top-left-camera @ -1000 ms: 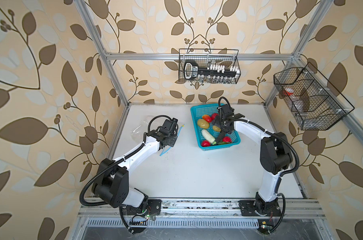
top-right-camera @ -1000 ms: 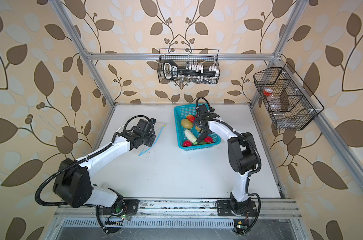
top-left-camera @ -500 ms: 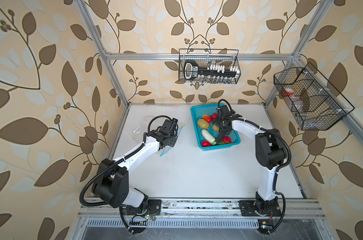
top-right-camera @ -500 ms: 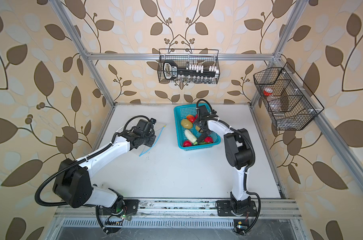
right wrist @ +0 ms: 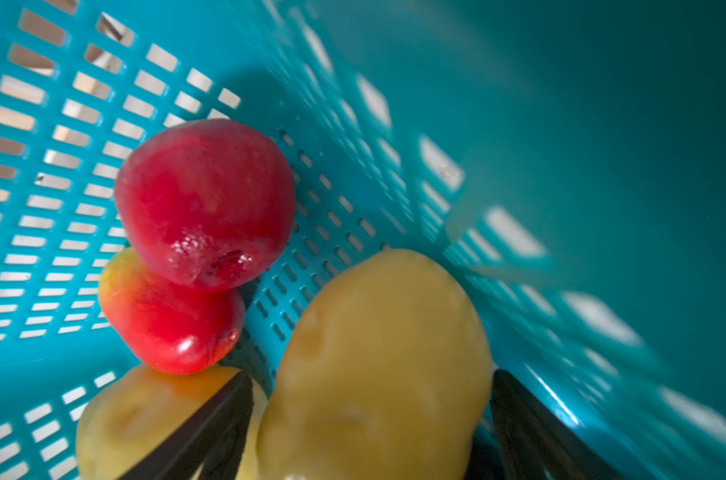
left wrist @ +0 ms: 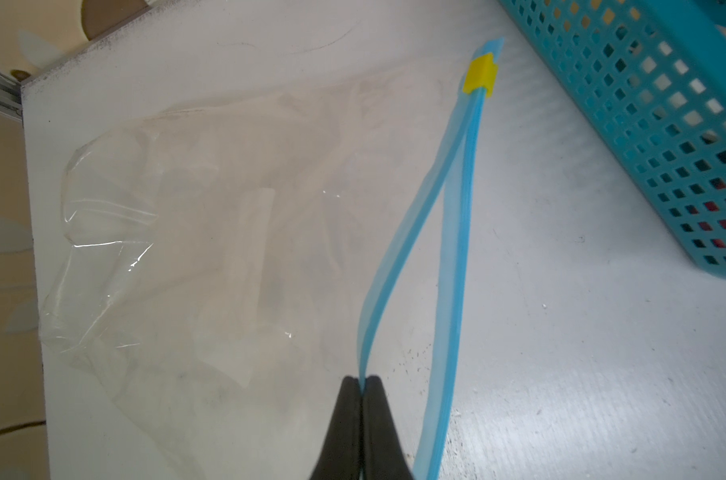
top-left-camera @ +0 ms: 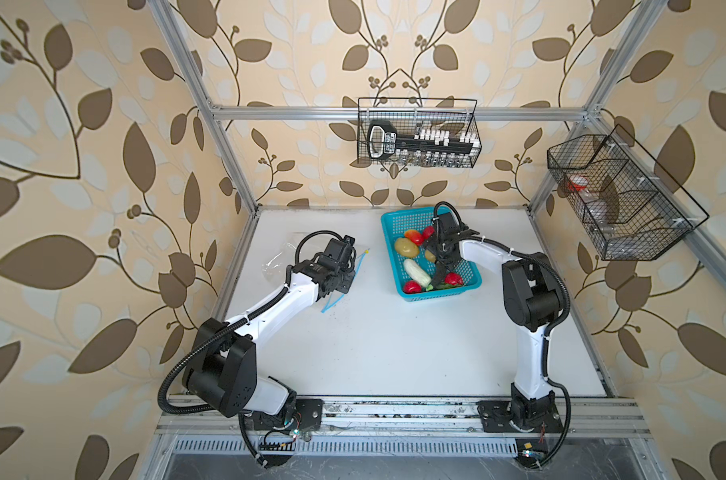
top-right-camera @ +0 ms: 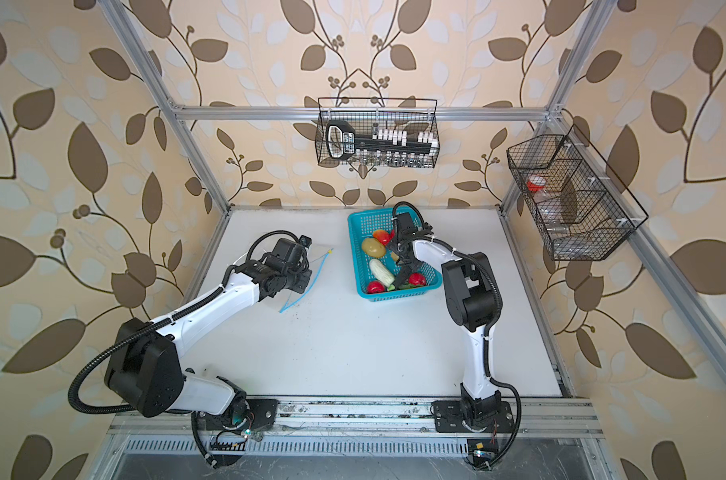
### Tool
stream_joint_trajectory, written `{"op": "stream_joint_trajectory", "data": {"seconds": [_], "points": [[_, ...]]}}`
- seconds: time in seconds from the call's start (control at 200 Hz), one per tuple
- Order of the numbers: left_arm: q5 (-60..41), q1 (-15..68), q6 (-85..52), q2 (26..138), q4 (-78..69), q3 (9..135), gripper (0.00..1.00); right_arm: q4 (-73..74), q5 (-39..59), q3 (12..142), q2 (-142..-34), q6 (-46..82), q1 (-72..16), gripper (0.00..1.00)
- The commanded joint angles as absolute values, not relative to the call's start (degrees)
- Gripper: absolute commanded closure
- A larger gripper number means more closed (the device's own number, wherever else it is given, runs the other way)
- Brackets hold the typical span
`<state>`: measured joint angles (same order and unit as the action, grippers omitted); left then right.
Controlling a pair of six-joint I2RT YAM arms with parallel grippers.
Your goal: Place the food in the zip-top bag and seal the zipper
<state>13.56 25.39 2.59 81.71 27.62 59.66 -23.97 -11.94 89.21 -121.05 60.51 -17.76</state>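
Tools as I view them: right tool (right wrist: 371, 376) sits spread around tan potato (right wrist: 374, 332) inside basket (top-left-camera: 440, 292); left tool (left wrist: 361, 380) is clamped on zipper (left wrist: 457, 249), near basket.

The zip-top bag (left wrist: 166, 249) is thin clear plastic, crinkled, with glossy glints on its folds. Its zipper (left wrist: 457, 249) is a half-transparent blue plastic strip, finely ribbed; the slider (left wrist: 480, 79) is opaque yellow plastic. The basket (left wrist: 664, 124) is smooth turquoise plastic with holes. The red fruit (right wrist: 203, 199) shines wet-glossy, the potato (right wrist: 374, 365) has a softer waxy sheen. The counter (left wrist: 560, 332) is white, matt, a little scuffed and speckled
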Motion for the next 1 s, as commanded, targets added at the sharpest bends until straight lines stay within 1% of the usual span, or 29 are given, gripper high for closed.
{"op": "stream_joint_trajectory", "data": {"seconds": [0.0, 0.025, 0.045, 0.11, 0.185, 0.24, 0.3, 0.365, 0.395, 0.49, 0.515, 0.57, 0.585, 0.64, 0.665, 0.78, 1.0], "points": [[13.97, 24.65, 1.67, 80.95, 26.78, 59.54, 1.0, -24.02, -12.0, 90.79, -122.91, 61.96, -17.12, 0.11], [13.97, 24.61, 1.63, 81.01, 26.83, 59.55, 1.0, -23.96, -11.85, 90.81, -123.0, 61.88, -17.06, 0.12], [13.97, 24.54, 1.58, 81.03, 26.89, 59.53, 1.0, -23.79, -11.77, 90.79, -123.08, 61.77, -17.13, 0.14], [13.52, 24.48, 1.55, 81.03, 26.89, 59.43, 1.0, -23.57, -11.62, 90.86, -123.3, 61.69, -16.96, 0.16], [13.33, 24.47, 1.57, 81.11, 26.74, 59.33, 1.0, -22.85, -10.88, 90.67, -123.56, 61.7, -16.98, 0.26], [13.37, 24.43, 1.58, 81.21, 26.91, 59.42, 1.0, -22.21, -9.56, 90.53, -123.9, 61.62, -16.93, 0.28], [13.26, 24.28, 1.39, 81.43, 28.16, 60.2, 1.0, -21.59, -7.26, 90.71, -124.4, 61.52, -16.5, 0.35], [11.21, 23.46, 0.69, 81.69, 30.25, 61.52, 1.0, -21.09, -6.42, 90.66, -124.54, 61.67, -16.51, 0.36], [10.57, 23.09, 0.48, 81.81, 30.56, 61.84, 1.0, -21.01, -6.42, 90.53, -124.4, 61.74, -16.44, 0.39], [10.46, 22.77, 0.35, 81.83, 29.86, 61.46, 1.0, -20.4, -6.37, 90.13, -123.64, 61.61, -16.61, 0.41], [10.59, 22.76, 0.43, 81.9, 29.65, 61.29, 1.0, -20.2, -6.27, 89.94, -123.37, 61.59, -16.62, 0.45], [10.55, 22.63, 0.49, 82.0, 29.36, 61.02, 1.0, -19.47, -6.12, 89.4, -122.73, 61.4, -16.61, 0.46], [10.57, 22.59, 0.52, 82.0, 29.36, 61.0, 1.0, -19.29, -6.09, 89.24, -122.56, 61.43, -16.61, 0.48], [10.55, 22.46, 0.34, 82.0, 29.43, 61.0, 1.0, -18.7, -5.86, 88.53, -121.96, 61.41, -16.69, 0.5], [10.57, 22.41, 0.31, 82.0, 29.45, 61.0, 1.0, -18.28, -5.72, 88.07, -121.55, 61.48, -16.64, 0.53], [10.57, 21.83, 0.33, 82.0, 30.16, 61.21, 1.0, -16.19, -5.65, 85.55, -119.62, 61.63, -16.48, 0.55], [7.56, 19.25, -0.69, 81.74, 31.02, 61.17, 1.0, -13.32, -5.74, 82.26, -115.4, 60.17, -16.48, 0.56]]}}
